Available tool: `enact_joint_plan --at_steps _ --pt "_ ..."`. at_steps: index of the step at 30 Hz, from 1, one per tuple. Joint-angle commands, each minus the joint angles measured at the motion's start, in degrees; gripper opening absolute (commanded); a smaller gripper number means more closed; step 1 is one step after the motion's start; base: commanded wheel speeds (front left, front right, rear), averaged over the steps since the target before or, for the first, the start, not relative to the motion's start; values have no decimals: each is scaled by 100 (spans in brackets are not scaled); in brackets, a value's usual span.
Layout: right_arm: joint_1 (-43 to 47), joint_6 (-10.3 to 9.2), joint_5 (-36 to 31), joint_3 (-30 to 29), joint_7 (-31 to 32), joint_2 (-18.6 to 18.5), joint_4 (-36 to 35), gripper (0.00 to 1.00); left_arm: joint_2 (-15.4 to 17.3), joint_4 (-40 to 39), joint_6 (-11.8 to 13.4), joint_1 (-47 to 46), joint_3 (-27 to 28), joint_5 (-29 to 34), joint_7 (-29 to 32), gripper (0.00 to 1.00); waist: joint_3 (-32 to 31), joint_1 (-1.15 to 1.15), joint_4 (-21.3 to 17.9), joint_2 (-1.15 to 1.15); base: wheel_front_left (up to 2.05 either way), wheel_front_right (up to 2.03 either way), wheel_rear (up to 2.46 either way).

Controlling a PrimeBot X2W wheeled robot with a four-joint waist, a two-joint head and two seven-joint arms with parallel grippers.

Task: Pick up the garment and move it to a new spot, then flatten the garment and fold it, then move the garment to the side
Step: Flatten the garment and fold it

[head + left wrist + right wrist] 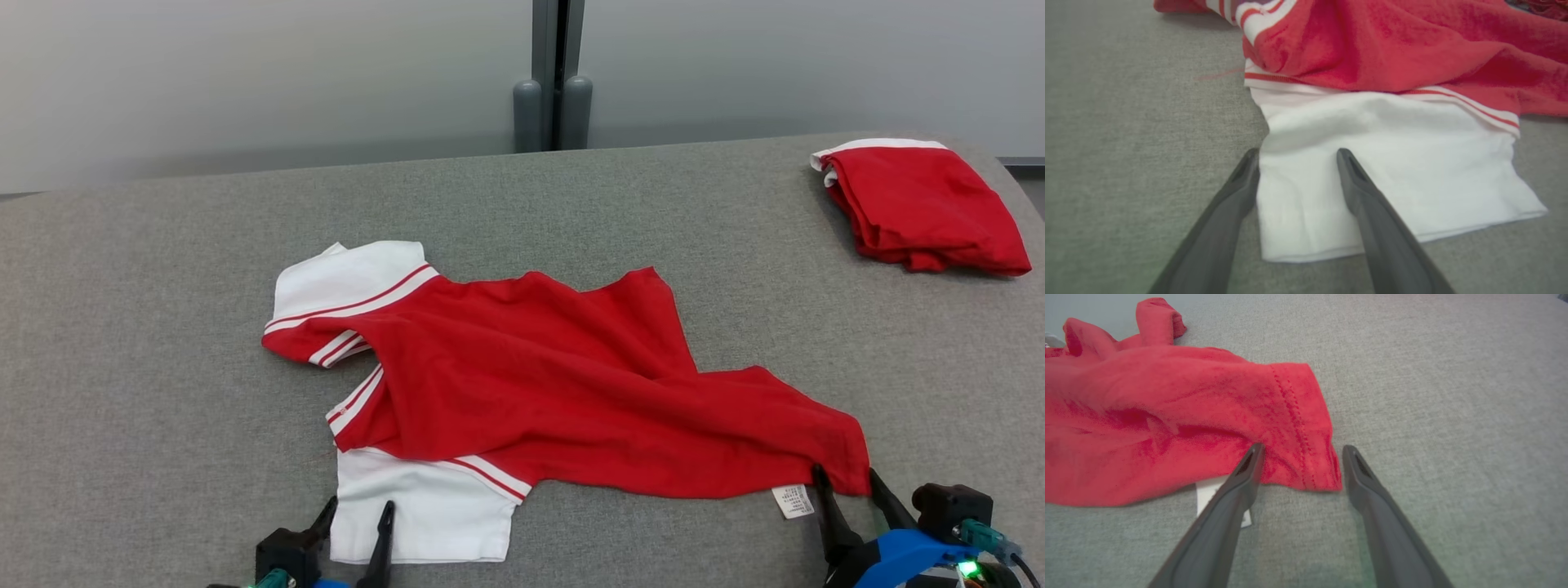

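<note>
The garment [531, 376] is a red shirt with white sleeves and red-striped trim, spread crumpled across the middle of the grey table [163, 343]. My left gripper [357, 513] stands open at the near white sleeve [1372, 171], its fingers straddling the sleeve's left edge. At the red hem corner [1306, 457] on the right, my right gripper [845, 479] is open too, one finger on each side of the corner. A white care label [793, 501] sticks out below that hem beside the gripper's left finger [1241, 486].
A second red garment with white trim [918, 204] lies folded at the table's far right corner. Behind the table stand pale wall panels with a dark grey post [553, 90] between them. Bare grey table surface [1453, 396] stretches right of the hem corner.
</note>
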Motion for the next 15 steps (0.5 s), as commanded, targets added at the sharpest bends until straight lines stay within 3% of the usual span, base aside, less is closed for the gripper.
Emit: enact_joint_plan --at_steps 1,6,7,8,9,10,15 --pt "-105 1 37 42 -15 -12 52 100 -77 72 -10 1 -164 -52 80 100 4 0 -6 0 0 0 0" --pt "-183 1 257 176 -7 38 218 100 -73 7 -14 -61 -465 -240 79 100 8 0 -11 0 0 0 0" --pt "-200 2 315 216 -3 49 266 92 -74 14 -14 -59 -516 -286 79 100 3 0 -10 0 0 0 0" --pt "-219 2 356 257 -2 48 310 43 -79 38 -14 -55 -589 -341 79 70 -2 0 -12 0 0 0 0" --pt "-234 2 389 308 -2 47 358 0 -89 63 -14 -58 -662 -412 79 31 -8 0 -11 0 0 0 0" --pt "-250 2 425 353 -2 42 387 0 -80 84 -14 -71 -714 -468 79 0 -15 0 -8 0 0 0 0" --pt "-215 2 552 584 -7 7 124 0 -85 -77 -12 -122 -888 -856 62 0 -82 0 4 0 0 0 0"
